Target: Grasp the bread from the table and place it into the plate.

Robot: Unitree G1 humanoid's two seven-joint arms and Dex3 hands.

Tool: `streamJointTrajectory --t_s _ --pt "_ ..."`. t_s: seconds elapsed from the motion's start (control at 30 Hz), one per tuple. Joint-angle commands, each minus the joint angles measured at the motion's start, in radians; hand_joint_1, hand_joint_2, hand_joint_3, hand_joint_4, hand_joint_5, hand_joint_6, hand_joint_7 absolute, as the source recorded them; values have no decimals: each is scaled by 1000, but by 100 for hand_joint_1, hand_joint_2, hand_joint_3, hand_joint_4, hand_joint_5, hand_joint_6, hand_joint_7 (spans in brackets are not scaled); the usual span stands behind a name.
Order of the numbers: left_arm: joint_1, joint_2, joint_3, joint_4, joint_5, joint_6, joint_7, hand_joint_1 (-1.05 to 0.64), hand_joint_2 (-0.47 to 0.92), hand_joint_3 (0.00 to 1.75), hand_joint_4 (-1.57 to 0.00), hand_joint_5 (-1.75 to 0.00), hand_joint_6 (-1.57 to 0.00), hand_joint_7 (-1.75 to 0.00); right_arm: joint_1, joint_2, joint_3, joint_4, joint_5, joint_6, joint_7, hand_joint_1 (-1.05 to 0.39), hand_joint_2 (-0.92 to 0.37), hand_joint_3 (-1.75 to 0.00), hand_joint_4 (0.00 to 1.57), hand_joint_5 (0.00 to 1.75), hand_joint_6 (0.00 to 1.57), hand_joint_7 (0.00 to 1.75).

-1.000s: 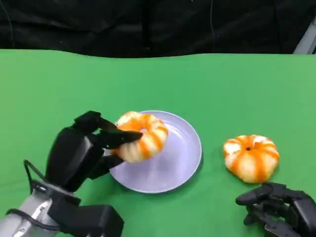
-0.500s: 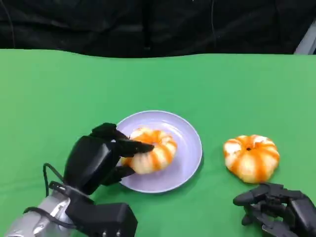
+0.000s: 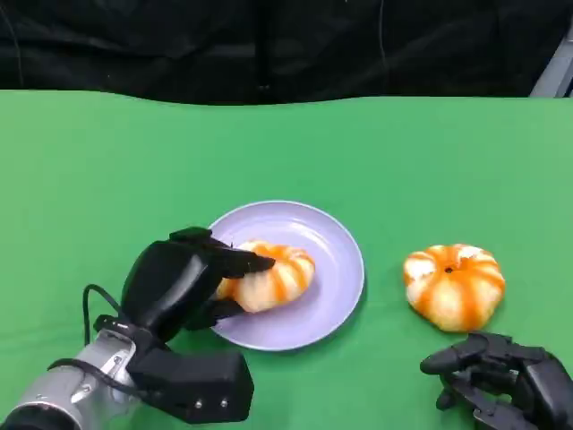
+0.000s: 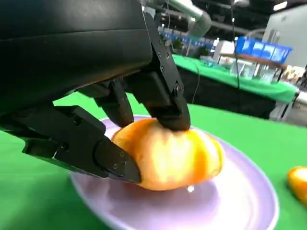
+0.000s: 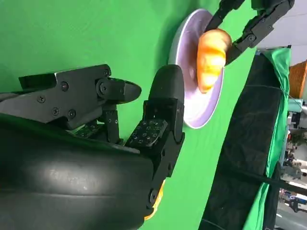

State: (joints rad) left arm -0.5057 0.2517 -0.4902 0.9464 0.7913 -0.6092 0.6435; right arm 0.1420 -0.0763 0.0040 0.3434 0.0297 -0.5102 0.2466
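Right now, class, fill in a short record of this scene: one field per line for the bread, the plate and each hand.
bread in plate: orange-striped bun, resting on the plate's surface, fingers around it
plate: lilac, round, on green table
second bread: striped bun on the table, to the right of the plate, untouched
left hand: grips the bun in the plate
right hand: low near the table edge, holds nothing, fingers apart

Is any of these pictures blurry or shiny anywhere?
Left wrist view: the bread looks soft and blurred, and a small glare spot shines on the plate. Head view: fairly sharp, even light, faint shadow under the second bread. Right wrist view: the right hand is crisp.
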Motion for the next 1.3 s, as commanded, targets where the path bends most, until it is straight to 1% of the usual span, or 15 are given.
streamJointTrajectory --t_s 0.03,0.1,0.13,0.4,0.43,0.47,0.5,0.53,0.63,0.8,0.9,1.07,1.17,1.3 --pt "3 23 -4 -34 -1 15 -8 -56 91 9 -81 -6 -74 0 3 -4 -6 -2 17 -9 2 2 -92 -39 74 132 90 76" --pt "6 24 -2 -42 -8 16 -14 -66 92 16 -80 -3 -69 0 5 -4 -6 -6 17 -3 1 3 -92 -40 74 132 90 76" --pt "7 25 -2 -44 -10 17 -16 -68 92 18 -79 -3 -68 0 5 -4 -6 -8 17 -2 0 3 -92 -40 74 132 90 76" --pt "10 26 -1 -52 -12 20 -20 -70 92 20 -79 -2 -67 0 6 -4 -6 -8 17 -2 1 3 -92 -40 74 132 89 76" --pt "10 33 8 -52 -40 -15 -55 -70 92 20 -79 -2 -67 0 5 -3 -5 -8 16 -1 -1 3 -92 -40 74 132 89 76" --pt "9 38 14 -53 -62 -42 -82 -87 92 34 -68 -1 -54 0 4 -3 -4 -8 15 0 -1 3 -92 -40 73 132 89 76" --pt "9 43 20 -54 -81 -64 -108 -93 92 39 -64 -1 -49 0 3 -2 -3 -7 12 -1 -3 3 -92 -40 73 132 89 76" --pt "10 46 24 -55 -94 -77 -125 -98 92 43 -61 0 -45 0 3 -2 -3 -7 11 -2 -5 3 -92 -40 73 132 89 76" --pt "21 52 40 -74 -131 -93 -181 -104 92 48 -57 0 -42 0 -1 -2 -2 2 10 -12 -6 2 -92 -39 73 132 89 76" --pt "59 66 74 -138 -140 -103 -155 -103 92 51 -57 -1 -41 0 -2 -3 -3 8 13 -12 -3 2 -92 -39 73 133 89 76" --pt "88 73 107 -188 -150 -121 -135 -98 92 50 -60 -2 -43 -1 -2 -4 -3 6 11 -8 -5 3 -92 -40 73 133 89 76" --pt "108 73 134 -223 -162 -130 -153 -95 92 48 -61 -1 -44 -1 -6 -6 -3 12 7 -15 -8 3 -92 -39 73 133 89 76" --pt "149 68 189 -271 -258 -173 -187 -90 92 44 -63 -2 -46 -1 -3 -9 -3 9 9 -6 -5 3 -92 -39 73 132 89 75" --pt "187 59 237 -313 -347 -189 -250 -86 92 44 -66 -2 -47 -1 -1 -8 -3 10 16 -5 2 3 -92 -38 72 132 88 75"
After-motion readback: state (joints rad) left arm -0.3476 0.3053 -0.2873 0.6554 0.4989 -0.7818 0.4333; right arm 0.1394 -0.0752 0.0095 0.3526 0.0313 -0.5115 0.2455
